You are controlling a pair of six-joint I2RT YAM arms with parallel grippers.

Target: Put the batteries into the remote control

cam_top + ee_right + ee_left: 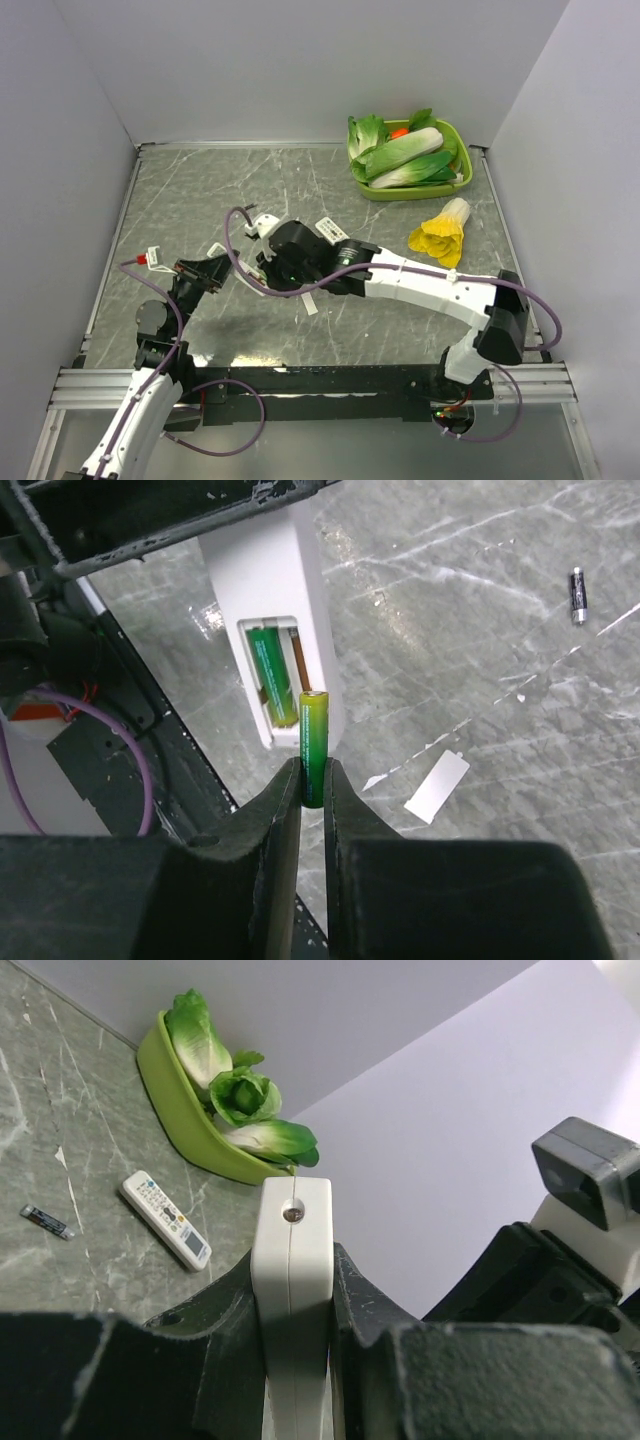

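Right fingers (272, 820) are being pressed onto a green battery (313, 730), pinched at its lower end, frame centre in the right wrist view. Long axis is being kept up-frame, metal tip aimed at the open bay (300, 665). A second battery (268, 670) is being carried in the bay's left slot. Left fingers (225, 1305) are being clamped on the remote control (292, 1240) by its front and back faces, long axis upright. The battery is being judged light, stiff and slick, so likely to pivot.
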